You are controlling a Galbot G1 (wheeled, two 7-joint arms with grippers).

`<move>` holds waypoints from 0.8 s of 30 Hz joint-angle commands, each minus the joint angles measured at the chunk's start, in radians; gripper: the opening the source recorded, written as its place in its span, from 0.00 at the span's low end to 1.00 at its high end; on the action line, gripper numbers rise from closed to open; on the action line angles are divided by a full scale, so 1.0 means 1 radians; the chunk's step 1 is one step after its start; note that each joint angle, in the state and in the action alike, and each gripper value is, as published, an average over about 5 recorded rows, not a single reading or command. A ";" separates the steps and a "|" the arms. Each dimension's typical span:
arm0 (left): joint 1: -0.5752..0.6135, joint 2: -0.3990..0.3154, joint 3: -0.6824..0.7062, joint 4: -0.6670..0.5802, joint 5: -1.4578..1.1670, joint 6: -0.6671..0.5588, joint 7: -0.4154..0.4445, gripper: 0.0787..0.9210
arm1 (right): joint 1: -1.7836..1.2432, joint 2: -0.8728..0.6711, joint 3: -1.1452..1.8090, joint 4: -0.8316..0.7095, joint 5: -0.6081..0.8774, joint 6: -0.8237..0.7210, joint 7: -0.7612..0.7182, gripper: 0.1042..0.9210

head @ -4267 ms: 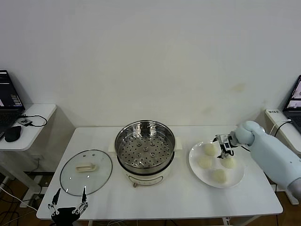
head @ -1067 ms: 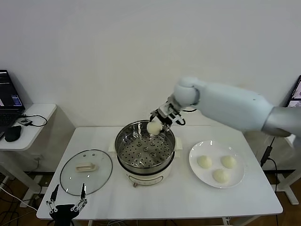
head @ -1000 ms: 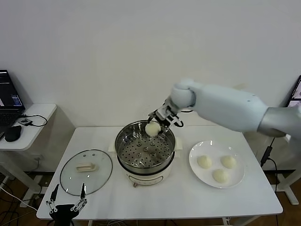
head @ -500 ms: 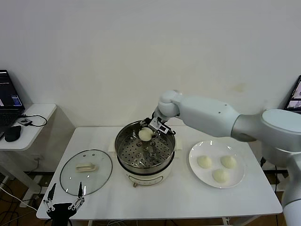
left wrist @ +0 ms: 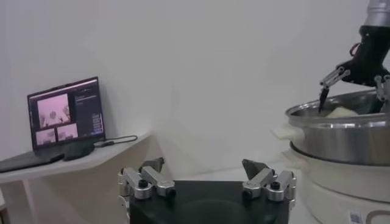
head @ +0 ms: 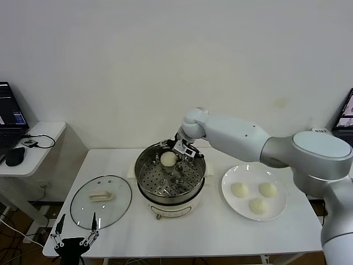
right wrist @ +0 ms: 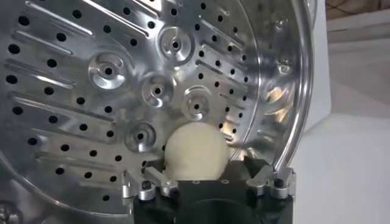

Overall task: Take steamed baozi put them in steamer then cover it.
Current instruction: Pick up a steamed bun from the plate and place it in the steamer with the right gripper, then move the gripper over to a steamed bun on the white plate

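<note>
White tabletop (head: 220, 232) against a pale wall. Steamer (head: 170, 178) at centre; right gripper (head: 175, 150) over its far rim, fingers spread open around one baozi (head: 168, 159) resting on the perforated tray. Three more baozi (head: 239, 189) on a plate (head: 229, 196) toward the right edge. Cover (head: 101, 201) lies flat near the left edge. Left gripper (head: 73, 240) parked off the near-left corner, fingers open.
</note>
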 commanded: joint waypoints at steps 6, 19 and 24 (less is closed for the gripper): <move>-0.009 0.008 0.003 -0.007 -0.010 0.009 0.005 0.88 | 0.263 -0.346 -0.052 0.390 0.327 -0.456 -0.163 0.88; -0.060 0.055 -0.021 0.014 -0.061 0.070 0.011 0.88 | 0.141 -0.835 -0.017 0.690 0.335 -0.697 -0.188 0.88; -0.071 0.067 -0.032 0.025 -0.075 0.081 0.017 0.88 | -0.082 -0.894 0.116 0.670 0.261 -0.694 -0.186 0.88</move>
